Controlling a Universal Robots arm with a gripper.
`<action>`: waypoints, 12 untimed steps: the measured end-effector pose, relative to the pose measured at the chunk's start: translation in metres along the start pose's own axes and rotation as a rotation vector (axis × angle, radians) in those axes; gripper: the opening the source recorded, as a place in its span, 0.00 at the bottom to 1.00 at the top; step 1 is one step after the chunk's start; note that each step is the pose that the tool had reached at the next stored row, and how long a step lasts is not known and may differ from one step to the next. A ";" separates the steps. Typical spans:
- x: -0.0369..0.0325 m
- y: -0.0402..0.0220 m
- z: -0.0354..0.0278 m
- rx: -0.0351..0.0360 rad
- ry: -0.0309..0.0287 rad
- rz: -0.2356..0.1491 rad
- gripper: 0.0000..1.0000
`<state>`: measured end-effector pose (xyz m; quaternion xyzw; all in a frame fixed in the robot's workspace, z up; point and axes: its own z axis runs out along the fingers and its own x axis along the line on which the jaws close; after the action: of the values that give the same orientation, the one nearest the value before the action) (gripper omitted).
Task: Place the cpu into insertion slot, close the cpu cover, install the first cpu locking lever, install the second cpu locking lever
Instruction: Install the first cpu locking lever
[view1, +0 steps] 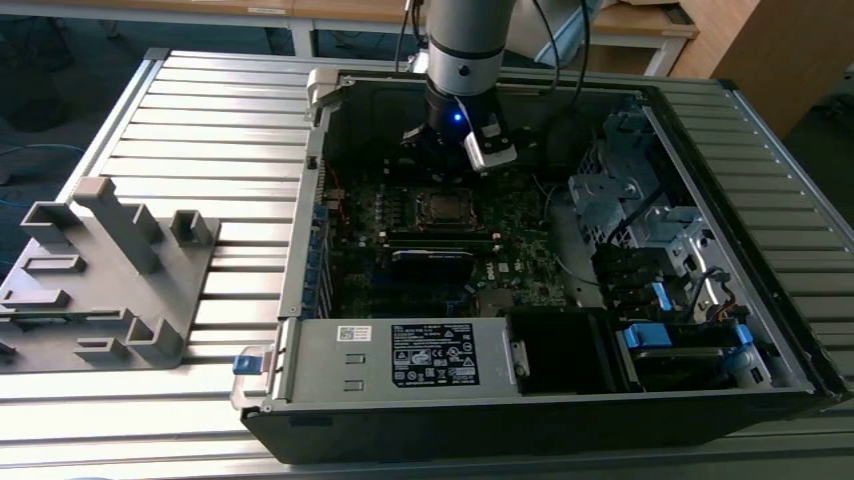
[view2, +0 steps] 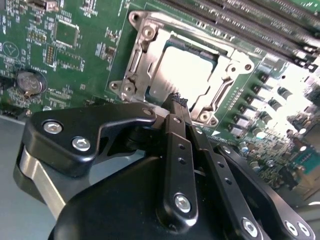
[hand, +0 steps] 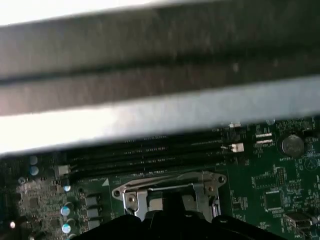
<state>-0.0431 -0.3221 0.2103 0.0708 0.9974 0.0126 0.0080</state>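
While the arm reaches down into the open computer case, its gripper hangs just above the socket edge, fingers pressed together, pinching nothing. Cpu: seated in the socket on the green motherboard. Cpu cover: lying flat around it.

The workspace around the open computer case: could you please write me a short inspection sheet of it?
Surface: ribbed metal table, bearing the open computer case.
Job's things: cpu lies in its socket; cpu cover lies down around it, chip showing through the window.
Clutter: grey plastic fixture at the exterior view's left.
Hand: hand hangs over the cover's edge, fingers together, holding nothing.
Cables: dark cables run along the arm; wiring inside the case.
Surroundings: wooden furniture behind the table.
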 end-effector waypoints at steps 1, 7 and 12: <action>-0.0002 -0.0011 0.0000 0.0001 0.0001 -0.001 0.11; -0.0011 -0.0078 -0.0002 0.0005 0.0000 -0.004 0.11; -0.0020 -0.0136 -0.0003 0.0007 0.0001 -0.007 0.11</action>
<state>-0.0431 -0.3358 0.2103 0.0671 0.9976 0.0122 0.0080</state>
